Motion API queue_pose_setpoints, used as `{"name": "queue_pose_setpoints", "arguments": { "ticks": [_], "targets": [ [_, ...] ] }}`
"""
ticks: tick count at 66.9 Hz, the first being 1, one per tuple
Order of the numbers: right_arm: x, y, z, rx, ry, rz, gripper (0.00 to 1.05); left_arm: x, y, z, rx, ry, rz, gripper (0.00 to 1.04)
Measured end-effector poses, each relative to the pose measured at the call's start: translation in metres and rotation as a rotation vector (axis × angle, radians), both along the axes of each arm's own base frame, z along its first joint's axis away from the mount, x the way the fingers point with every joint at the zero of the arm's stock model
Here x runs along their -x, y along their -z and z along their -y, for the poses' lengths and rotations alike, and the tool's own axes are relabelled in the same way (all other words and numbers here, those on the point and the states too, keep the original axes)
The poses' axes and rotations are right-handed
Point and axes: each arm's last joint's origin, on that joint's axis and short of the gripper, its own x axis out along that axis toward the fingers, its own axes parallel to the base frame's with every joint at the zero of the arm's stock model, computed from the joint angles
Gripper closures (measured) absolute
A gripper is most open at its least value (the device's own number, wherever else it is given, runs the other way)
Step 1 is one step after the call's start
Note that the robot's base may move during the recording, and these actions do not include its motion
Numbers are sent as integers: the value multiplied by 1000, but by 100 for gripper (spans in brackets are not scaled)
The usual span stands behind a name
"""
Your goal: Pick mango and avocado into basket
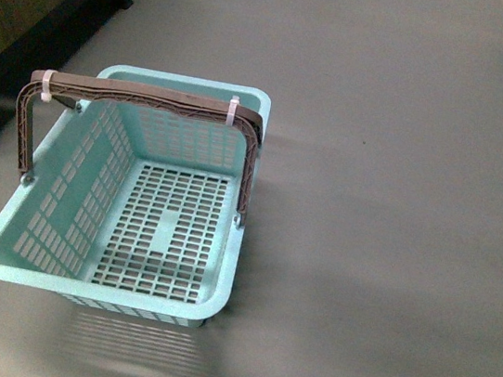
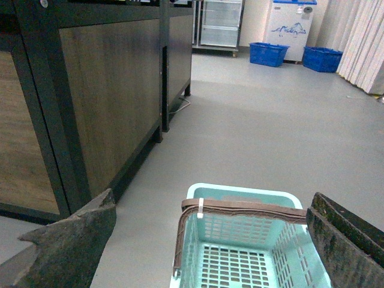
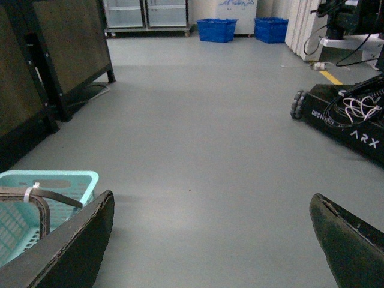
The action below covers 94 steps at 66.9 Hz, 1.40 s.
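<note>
Basket: the light teal basket (image 1: 0, 258) sits on the grey floor (image 1: 388, 217), just ahead of and below the left gripper (image 2: 213, 201). In the left wrist view its far rim (image 2: 240, 191) falls between the two fingers. From the right gripper (image 3: 213, 200) it lies off to one side, with its corner (image 3: 60, 175) partly hidden behind one finger.
Basket inside: the slotted bottom shows in full in the front view.
Handles: the brown handles (image 1: 143, 94) stand upright, pressed together across the basket, with a white tie (image 1: 48, 85) near each end.
Left gripper: jaws spread wide, gripping nothing; the dark, worn fingers (image 2: 66, 252) are well apart and clear of the basket.
Right gripper: jaws spread just as wide, gripping nothing; only floor lies between its fingers (image 3: 348, 246).
Cabinet: a wood-panelled cabinet with a dark frame (image 2: 108, 90) stands beside the basket, ahead of the left gripper.
Wheeled base: a black base lettered ARX (image 3: 348, 120), with loose cables on top, sits ahead of the right gripper, well apart from the basket.
Far end: blue crates (image 3: 216, 29) stand well beyond both grippers.
</note>
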Motion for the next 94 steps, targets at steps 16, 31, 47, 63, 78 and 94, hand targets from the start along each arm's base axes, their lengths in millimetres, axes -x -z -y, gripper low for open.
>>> {"name": "queue_pose_setpoints", "arguments": {
  "ticks": [16,31,47,63,78,94],
  "targets": [
    [0,0,0,0,0,0,9,0,0,0,0,0,0,8],
    [0,0,0,0,0,0,9,0,0,0,0,0,0,8],
    [0,0,0,0,0,0,9,-5,-4,0,146,-74,-406,8],
    [0,0,0,0,0,0,9,-81,-35,-6,690,-85,-530,8],
    [0,0,0,0,0,0,9,-169,1,3,1062,-160,-592,8],
    [0,0,0,0,0,0,9,-252,68,53,1182,-232,-763,8]
  ]
}}
